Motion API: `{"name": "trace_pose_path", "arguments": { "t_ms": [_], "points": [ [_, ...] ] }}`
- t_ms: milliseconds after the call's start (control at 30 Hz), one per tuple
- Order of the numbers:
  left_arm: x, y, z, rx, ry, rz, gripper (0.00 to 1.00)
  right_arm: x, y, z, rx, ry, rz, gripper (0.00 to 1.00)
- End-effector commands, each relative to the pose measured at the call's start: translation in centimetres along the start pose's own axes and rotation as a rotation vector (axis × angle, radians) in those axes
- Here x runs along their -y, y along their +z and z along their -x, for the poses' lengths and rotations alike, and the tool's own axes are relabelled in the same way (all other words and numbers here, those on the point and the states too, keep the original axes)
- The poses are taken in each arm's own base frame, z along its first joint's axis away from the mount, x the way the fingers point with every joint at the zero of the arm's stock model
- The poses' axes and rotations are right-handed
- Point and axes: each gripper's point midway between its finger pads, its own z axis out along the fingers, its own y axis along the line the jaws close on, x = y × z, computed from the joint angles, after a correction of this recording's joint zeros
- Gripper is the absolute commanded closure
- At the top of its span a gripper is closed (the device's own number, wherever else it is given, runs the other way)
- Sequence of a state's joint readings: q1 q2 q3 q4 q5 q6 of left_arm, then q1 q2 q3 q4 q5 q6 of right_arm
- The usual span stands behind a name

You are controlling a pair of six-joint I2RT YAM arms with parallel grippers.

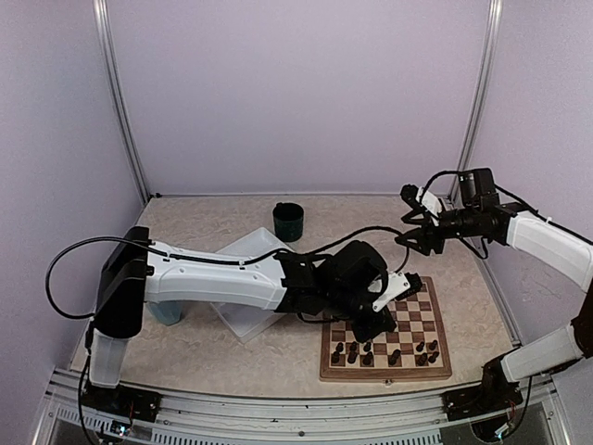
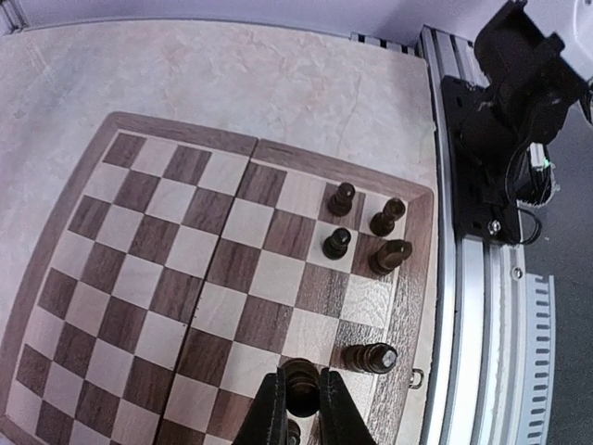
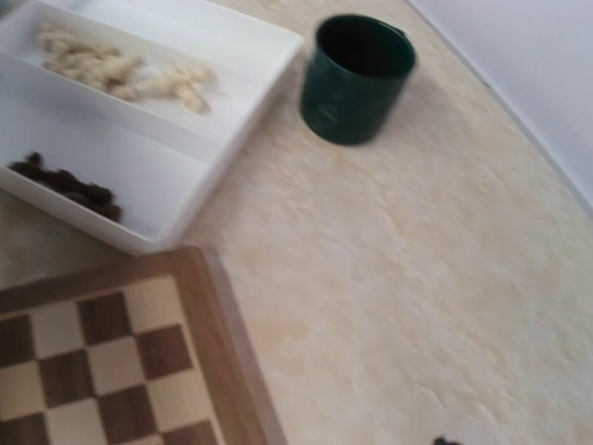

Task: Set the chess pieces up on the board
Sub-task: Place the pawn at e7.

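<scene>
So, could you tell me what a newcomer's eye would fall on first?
The left gripper is shut on a dark chess piece over the near edge of the board, where other dark pieces already stand. Left of it, a white tray keeps pale pieces and spare dark pieces in separate compartments, with a green cup beside it.

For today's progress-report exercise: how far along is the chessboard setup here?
Done: several dark brown wooden chess pieces stand on the near rows of the square wooden chessboard. In hand: the left tool is shut on another dark piece by the board's near edge. Left: pale beige pieces and more dark ones lie in the white two-compartment tray; no pale piece shows on the board.
</scene>
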State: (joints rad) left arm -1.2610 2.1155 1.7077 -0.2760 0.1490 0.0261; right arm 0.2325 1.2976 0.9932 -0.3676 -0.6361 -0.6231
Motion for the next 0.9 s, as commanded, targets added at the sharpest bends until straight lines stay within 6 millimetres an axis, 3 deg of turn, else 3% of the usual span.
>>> {"name": "trace_pose_path", "arguments": {
  "t_ms": [0, 467, 867],
  "points": [
    [0.5, 1.5, -2.4, -0.118, 0.034, -0.035, 0.88, 2.0, -0.3, -1.0, -0.044, 0.002, -0.122, 0.38],
    [1.7, 4.5, -5.6, -0.230, 0.058, -0.066, 0.88, 2.5, -0.2, -1.9, -0.075, -0.013, -0.157, 0.37],
    [1.1, 5.2, -6.5, -0.258, 0.061, -0.026, 0.87, 2.0, 0.0, -2.0, -0.069, -0.013, -0.130, 0.37]
  ]
}}
